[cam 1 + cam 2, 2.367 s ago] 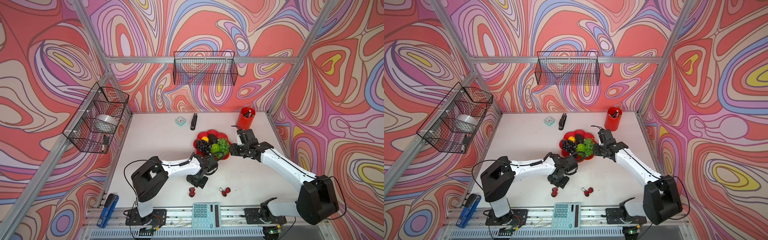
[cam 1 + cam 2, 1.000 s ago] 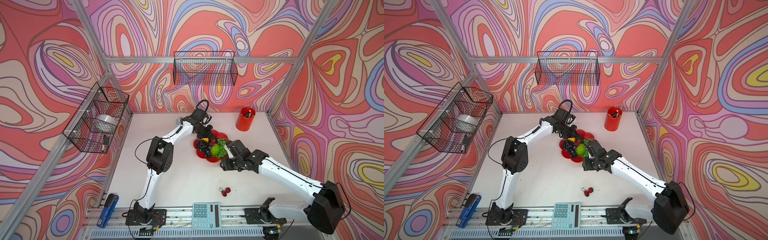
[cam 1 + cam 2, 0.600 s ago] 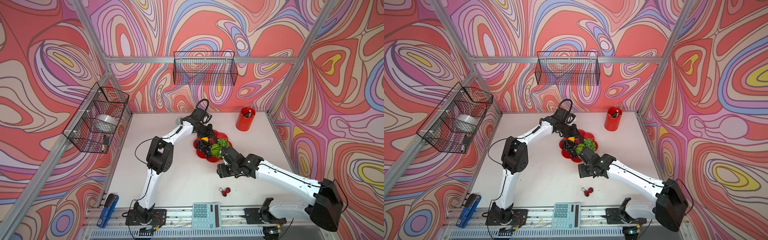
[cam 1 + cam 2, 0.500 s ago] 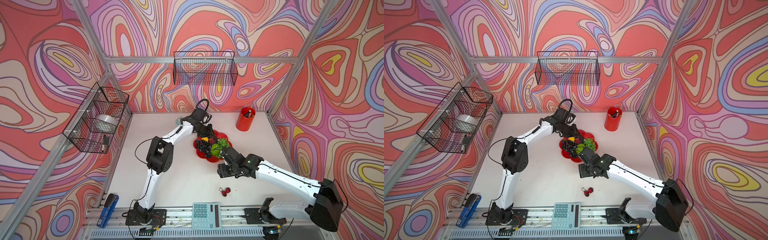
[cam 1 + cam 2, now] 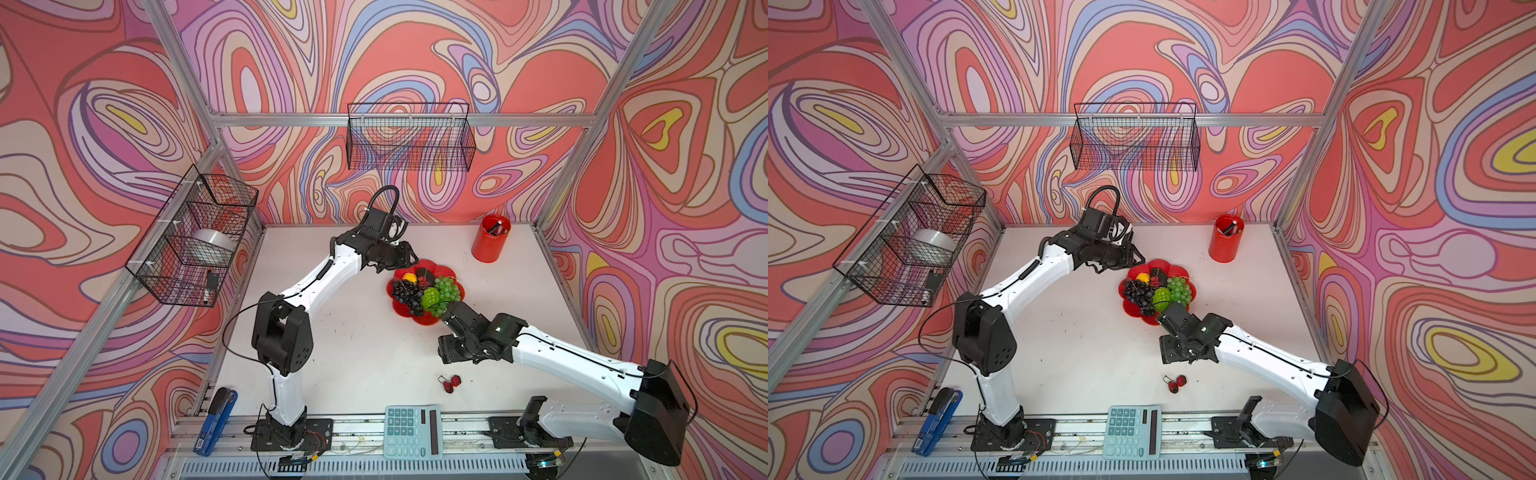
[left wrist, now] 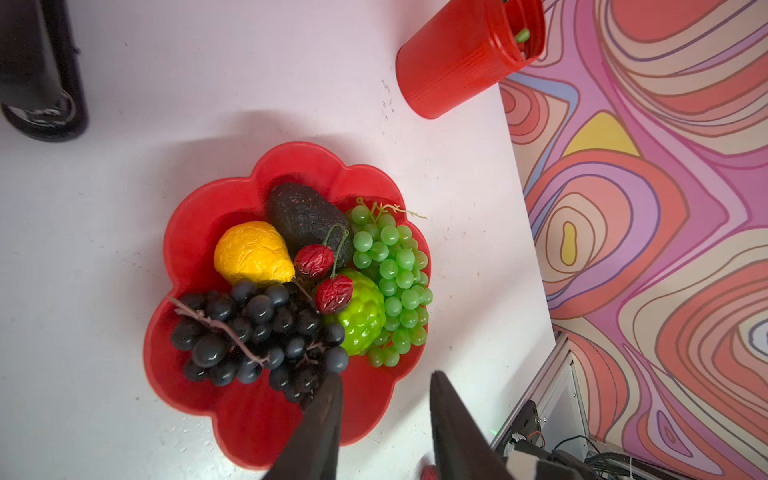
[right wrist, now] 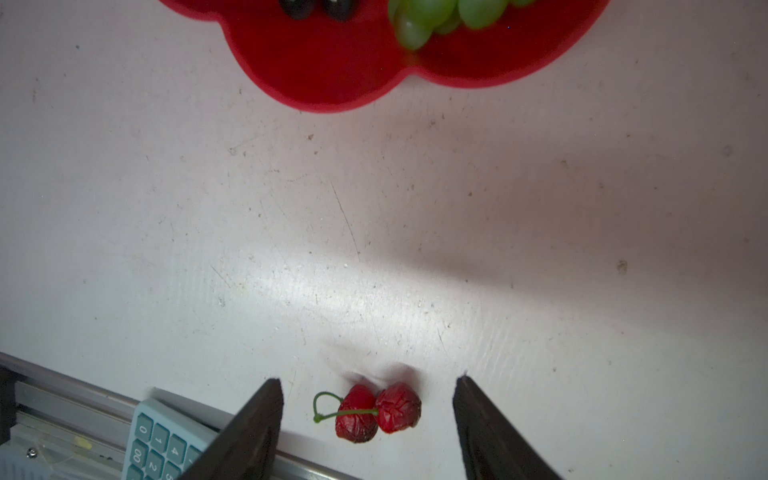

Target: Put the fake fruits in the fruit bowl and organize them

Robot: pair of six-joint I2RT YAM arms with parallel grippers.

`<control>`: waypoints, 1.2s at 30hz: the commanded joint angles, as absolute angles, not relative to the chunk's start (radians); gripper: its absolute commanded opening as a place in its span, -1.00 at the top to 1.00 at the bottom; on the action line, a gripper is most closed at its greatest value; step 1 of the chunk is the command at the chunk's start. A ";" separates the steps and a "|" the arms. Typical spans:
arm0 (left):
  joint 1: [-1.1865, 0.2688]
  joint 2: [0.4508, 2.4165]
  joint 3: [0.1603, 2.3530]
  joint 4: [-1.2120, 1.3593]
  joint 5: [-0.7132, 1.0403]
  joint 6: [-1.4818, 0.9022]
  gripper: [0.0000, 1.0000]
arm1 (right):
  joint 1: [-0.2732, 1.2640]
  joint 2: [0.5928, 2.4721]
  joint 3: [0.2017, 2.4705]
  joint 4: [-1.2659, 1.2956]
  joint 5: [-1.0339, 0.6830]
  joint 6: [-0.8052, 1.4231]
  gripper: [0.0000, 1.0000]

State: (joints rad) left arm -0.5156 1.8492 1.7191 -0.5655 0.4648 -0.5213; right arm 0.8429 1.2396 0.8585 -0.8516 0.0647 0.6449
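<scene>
The one loose cherry pair (image 7: 376,411) lies on the counter (image 7: 374,228), seen between the parted, empty jaws of the right end effector (image 7: 366,381). Its two cherries sit side by side across that gap, stem toward the calculator (image 7: 158,436) close by. The left end effector (image 6: 385,375), also apart and empty, hangs over the fruit bowl (image 6: 257,432), well away, so the right arm is nearer.

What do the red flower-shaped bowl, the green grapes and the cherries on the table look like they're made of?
Fruit bowl: probably moulded plastic, glossy; smooth even red with soft highlights.
Green grapes: likely soft translucent plastic; light glows through the beads.
Loose cherry pair: plastic or rubbery, wrinkled shiny skin, thin green stem.
</scene>
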 commanded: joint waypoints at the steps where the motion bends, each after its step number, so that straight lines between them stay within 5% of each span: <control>1: -0.508 1.747 1.582 -0.589 0.383 -0.494 0.14 | 0.887 1.278 0.835 -0.869 0.107 0.693 -0.46; 11: -0.482 1.589 1.361 -0.562 0.355 -0.519 0.01 | 1.053 1.429 0.876 -0.840 0.130 0.840 -0.39; 23: -0.463 1.583 1.338 -0.560 0.365 -0.520 0.00 | 1.062 1.505 0.873 -0.800 0.121 0.849 0.29; 32: -0.459 1.588 1.339 -0.567 0.367 -0.516 0.00 | 1.062 1.509 0.870 -0.789 0.132 0.838 1.00; 36: -0.457 1.585 1.338 -0.573 0.367 -0.514 0.00 | 1.062 1.488 0.873 -0.802 0.132 0.834 1.00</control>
